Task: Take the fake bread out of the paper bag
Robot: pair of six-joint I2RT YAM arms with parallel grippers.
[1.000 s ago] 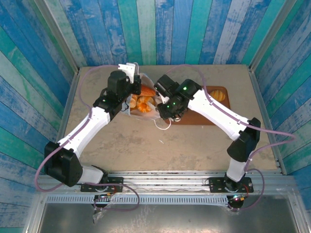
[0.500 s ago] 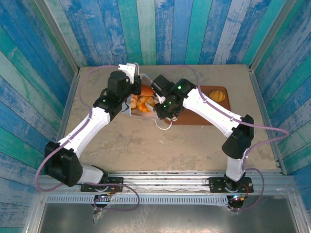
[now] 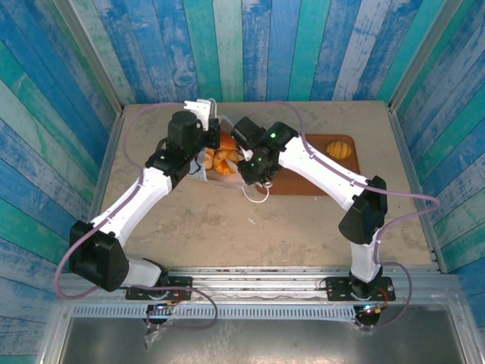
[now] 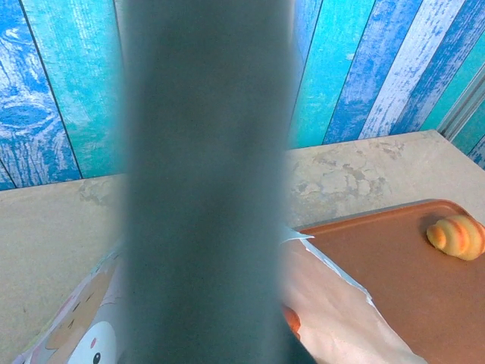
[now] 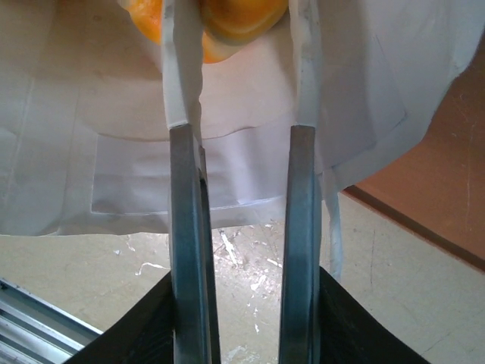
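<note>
The white paper bag [image 3: 227, 176] lies on the table with its mouth held up. Several orange pieces of fake bread [image 3: 221, 158] show inside it. My left gripper [image 3: 201, 114] is shut on the bag's far rim and holds it open; a blurred dark bar crosses the left wrist view, beside the bag's inner paper [image 4: 333, 303]. My right gripper [image 3: 236, 148] reaches into the bag's mouth. In the right wrist view its fingers [image 5: 184, 189] run over the white paper, and a fake bread roll [image 5: 241, 19] shows between the white tips of that gripper [image 5: 241, 45].
A brown tray [image 3: 318, 182] lies right of the bag with one bun [image 3: 339, 149] on it, also seen as tray [image 4: 394, 265] and bun [image 4: 456, 235]. A white cord handle [image 3: 256, 196] hangs at the bag's near side. Blue plank walls close the table on three sides.
My right arm has swung left and reached deeper into the bag's mouth, and its jaws have narrowed. The left arm and the bag have stayed still.
</note>
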